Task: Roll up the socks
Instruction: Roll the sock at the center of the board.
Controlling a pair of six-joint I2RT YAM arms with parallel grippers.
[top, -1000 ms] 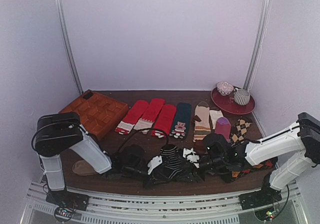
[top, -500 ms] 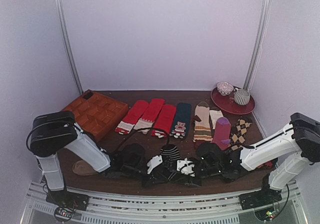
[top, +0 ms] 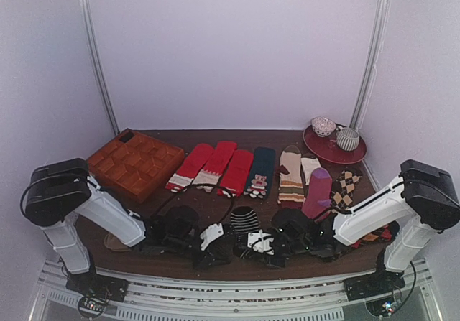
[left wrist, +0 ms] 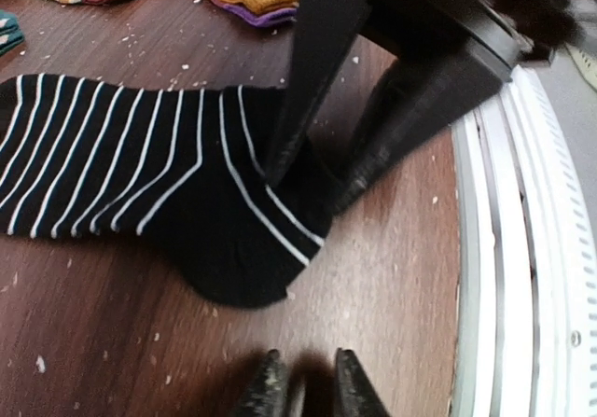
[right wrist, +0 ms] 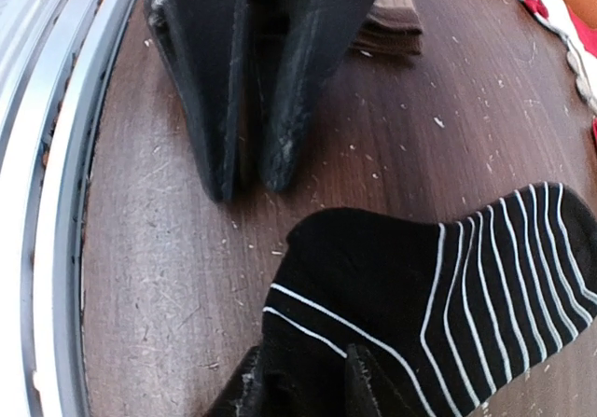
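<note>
A short black sock with thin white stripes (top: 245,219) lies flat on the wooden table near the front edge. It also shows in the left wrist view (left wrist: 121,165) and the right wrist view (right wrist: 448,277). My right gripper (top: 244,243) (right wrist: 306,384) is shut on the sock's plain black end, with fabric between its tips. Its fingers (left wrist: 317,81) come down onto that end in the left wrist view. My left gripper (top: 221,248) (left wrist: 303,380) is over bare wood just short of the sock, tips nearly together and empty. Its fingers (right wrist: 215,90) face the right wrist camera.
A brown compartment box (top: 136,161) stands at the back left. A row of red (top: 208,164), teal (top: 260,170), striped tan (top: 291,174), purple (top: 316,184) and argyle (top: 347,184) socks lies behind. A red plate (top: 323,151) with cups is back right. The metal rail (left wrist: 504,277) runs close by.
Both grippers have shifted left and toward the near edge. The left gripper has drawn back off the sock. The right gripper has dragged the sock's end with it.
</note>
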